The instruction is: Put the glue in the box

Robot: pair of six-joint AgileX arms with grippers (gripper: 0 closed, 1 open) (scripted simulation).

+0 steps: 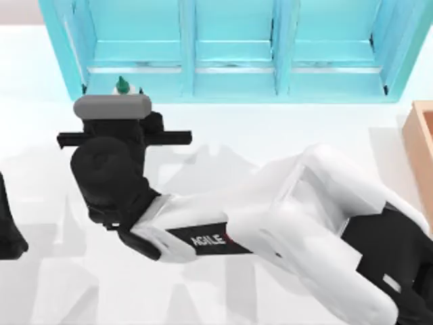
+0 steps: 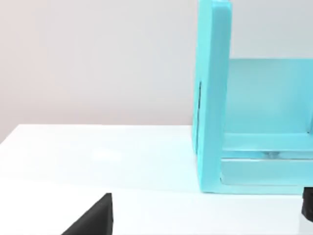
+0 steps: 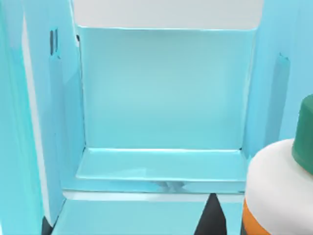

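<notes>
Glue (image 1: 122,84) stands at ten o'clock on the table, before the left compartment of the turquoise shelf (image 1: 230,51). Your right gripper (image 1: 115,101) is right at its near side; grip I cannot tell. Box (image 1: 421,145) waits at three o'clock.

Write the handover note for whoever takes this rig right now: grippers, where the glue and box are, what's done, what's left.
Right gripper: reached across to the table's left, at the front of the turquoise shelf unit's left compartment; whether it grips cannot be told.
Left arm: parked at the table's left edge.
Glue: upright at the shelf's left compartment, right at the right gripper; looms close in the right wrist view.
Box: at the table's right edge, far from the glue.
Done: approach to the glue.
Left: confirm the grip, lift, carry right, put it in the box.
</notes>
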